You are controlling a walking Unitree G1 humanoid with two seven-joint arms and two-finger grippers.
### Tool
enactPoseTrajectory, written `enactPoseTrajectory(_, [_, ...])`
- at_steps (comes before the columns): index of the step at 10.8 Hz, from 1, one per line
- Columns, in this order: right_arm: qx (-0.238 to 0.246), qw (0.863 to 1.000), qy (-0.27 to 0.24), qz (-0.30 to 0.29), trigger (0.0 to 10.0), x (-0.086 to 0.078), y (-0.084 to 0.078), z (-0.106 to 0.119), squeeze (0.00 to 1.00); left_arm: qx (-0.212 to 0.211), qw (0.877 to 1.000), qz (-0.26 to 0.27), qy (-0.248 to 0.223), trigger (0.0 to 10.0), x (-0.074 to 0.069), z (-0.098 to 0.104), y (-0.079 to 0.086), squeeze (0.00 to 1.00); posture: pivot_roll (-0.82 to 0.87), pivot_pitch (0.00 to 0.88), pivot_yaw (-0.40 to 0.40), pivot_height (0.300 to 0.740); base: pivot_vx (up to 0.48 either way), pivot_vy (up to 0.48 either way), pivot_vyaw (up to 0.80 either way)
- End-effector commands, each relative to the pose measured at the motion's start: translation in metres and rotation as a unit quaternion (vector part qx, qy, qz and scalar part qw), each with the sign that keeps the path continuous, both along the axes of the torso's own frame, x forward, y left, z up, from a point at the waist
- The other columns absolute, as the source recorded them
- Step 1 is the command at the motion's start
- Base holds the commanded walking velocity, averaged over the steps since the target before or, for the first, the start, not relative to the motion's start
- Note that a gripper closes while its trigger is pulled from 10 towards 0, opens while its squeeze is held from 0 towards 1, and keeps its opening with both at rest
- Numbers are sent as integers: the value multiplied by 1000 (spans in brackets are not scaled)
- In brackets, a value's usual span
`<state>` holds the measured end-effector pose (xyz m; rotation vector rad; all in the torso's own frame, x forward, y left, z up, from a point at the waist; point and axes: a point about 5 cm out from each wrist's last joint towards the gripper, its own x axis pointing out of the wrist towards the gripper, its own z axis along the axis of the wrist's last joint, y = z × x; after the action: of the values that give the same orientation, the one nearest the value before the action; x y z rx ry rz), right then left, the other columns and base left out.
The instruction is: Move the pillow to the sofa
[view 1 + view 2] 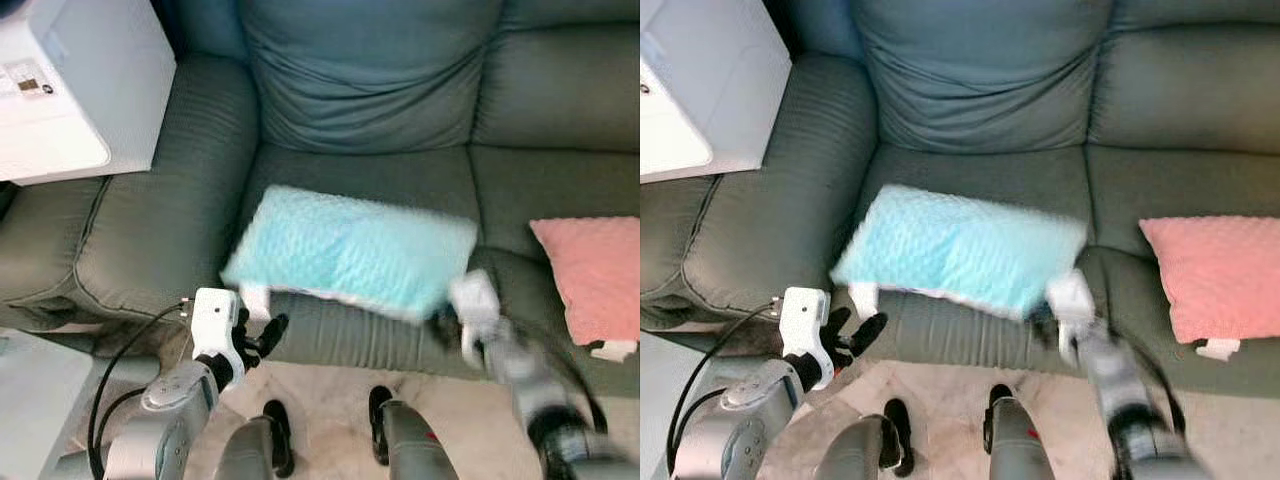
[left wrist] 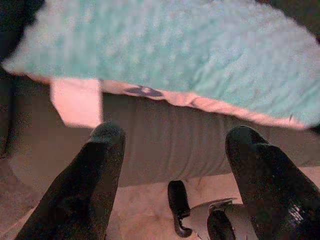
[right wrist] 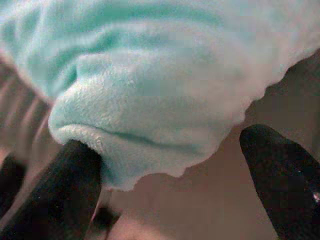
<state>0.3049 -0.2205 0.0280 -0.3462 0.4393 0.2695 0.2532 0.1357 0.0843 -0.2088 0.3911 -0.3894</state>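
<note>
both grippers sit at the sofa's front edge, nearest the camera. the left gripper hangs just below the near left corner of the turquoise pillow, its two black fingers spread wide with nothing between them. the right gripper is at the pillow's near right corner (blurred in the head views), fingers also spread apart, one of them touching the plush corner but not clamped on it. the pillow lies on the sofa seat cushion, long axis running left to right, slightly tilted, its front edge overhanging the cushion lip. it lies straight ahead of both grippers and a little above, between them. a pink pillow rests on the next seat, well apart.
</note>
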Motion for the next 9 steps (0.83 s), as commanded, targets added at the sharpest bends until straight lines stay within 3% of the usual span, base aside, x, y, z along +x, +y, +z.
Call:
enactPoseTrajectory(1, [2,999,33,14,10000,-12,-3,-9,0,0,1000,-1,15,10000,-4,-7,2,0,-131,311,83,740,0,0,0])
enactPoseTrajectory(3, [-38,997,66,-2,10000,-33,-22,-15,0,-9,1000,-13,10,10000,4,-6,-6,0,-165,292,78,740,0,0,0])
enactPoseTrajectory(4, [-48,995,66,-53,10000,-37,-34,-16,0,-14,1000,-18,5,10000,9,-5,-11,0,-173,276,79,740,0,0,0])
enactPoseTrajectory(5, [-36,996,56,-57,10000,-35,-32,-12,0,-15,1000,-20,4,10000,10,-5,-12,0,-174,271,80,740,0,0,0])
enactPoseTrajectory(8, [43,997,61,22,10000,-24,12,17,0,6,999,-49,23,10000,4,-5,-3,0,-165,250,74,740,0,0,0])
enactPoseTrajectory(9, [59,995,48,57,10000,-24,33,38,0,10,997,-62,42,10000,-8,-7,8,0,-159,245,73,740,0,0,0])
